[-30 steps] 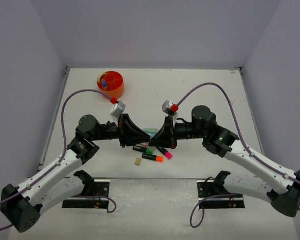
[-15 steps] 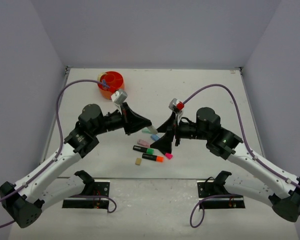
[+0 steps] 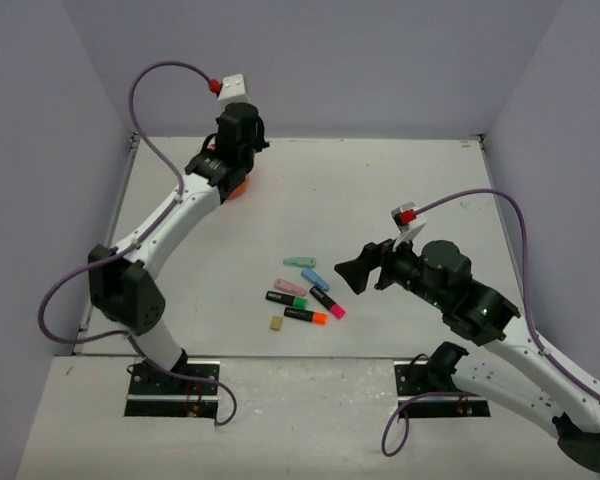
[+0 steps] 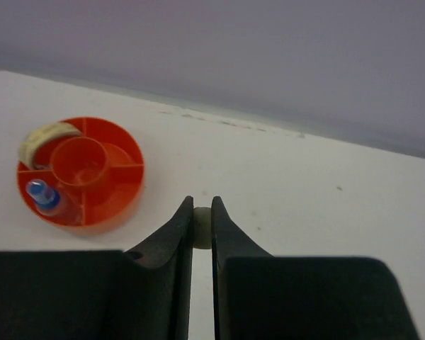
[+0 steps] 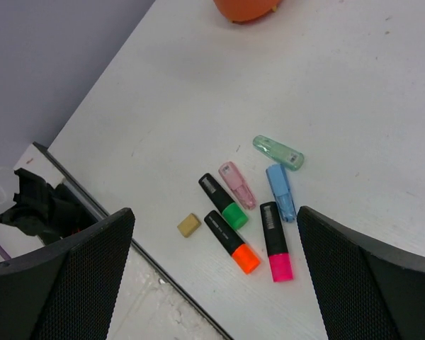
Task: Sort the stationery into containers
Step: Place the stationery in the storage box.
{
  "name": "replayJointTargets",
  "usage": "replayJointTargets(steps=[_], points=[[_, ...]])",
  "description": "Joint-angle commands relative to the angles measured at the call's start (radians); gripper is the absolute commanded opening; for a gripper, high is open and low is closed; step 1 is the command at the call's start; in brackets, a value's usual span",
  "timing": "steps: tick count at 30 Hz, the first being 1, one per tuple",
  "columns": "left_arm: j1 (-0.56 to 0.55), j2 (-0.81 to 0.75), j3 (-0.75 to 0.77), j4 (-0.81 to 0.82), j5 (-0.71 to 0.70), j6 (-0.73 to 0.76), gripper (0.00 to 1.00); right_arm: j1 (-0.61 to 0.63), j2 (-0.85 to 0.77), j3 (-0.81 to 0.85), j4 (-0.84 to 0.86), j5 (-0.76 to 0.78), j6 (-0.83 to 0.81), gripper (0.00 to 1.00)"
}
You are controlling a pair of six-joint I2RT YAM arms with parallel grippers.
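- And here's the spread: 3 highlighters lie flat side by side, well apart from the organiser. The green highlighter, orange highlighter and pink highlighter each run lengthwise roughly away from the organiser, coloured end on the far side from it.
- 3 pastel pieces sit on the organiser side of that row. The mint piece is nearest the organiser and lies broadside to it. The blue piece and pink piece run lengthwise like the highlighters.
- Looks: the highlighters have black barrels with bright ends, and the pastel pieces are slim with rounded ends. The tan eraser is a small block at the edge of the group, also well apart from the organiser.
- The organiser is round, low and orange, with a centre cup and dividers around it. A beige band curls in 1 outer compartment, and the blue-capped bottle sits in the outer compartment next to it.
- The left gripper hangs near the organiser, jaws clenched on a small pale piece. What that piece is, I cannot tell.
- The right gripper is well apart from the organiser, beside the group, jaws released and spread wide.
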Motion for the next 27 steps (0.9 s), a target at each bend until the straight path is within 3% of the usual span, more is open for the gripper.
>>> replayJointTargets(steps=[1,6,14,17,27], points=[[0.061,0.224,0.240,0.050,-0.234,0.158,0.00,0.002,-0.049,-0.042,-0.056,0.043,0.059,0.99],[0.088,0.375,0.365,0.132,-0.305,0.256,0.00,0.002,-0.124,-0.091,-0.067,0.046,0.080,0.99],[0.177,0.507,0.403,0.149,-0.172,0.189,0.00,0.002,-0.118,-0.083,-0.102,0.003,0.085,0.99],[0.209,0.512,0.374,0.150,-0.091,0.113,0.00,0.002,-0.121,-0.085,-0.109,0.001,0.082,0.99],[0.219,0.508,0.267,0.202,-0.031,0.074,0.00,0.002,-0.108,-0.081,-0.106,-0.012,0.066,0.99]])
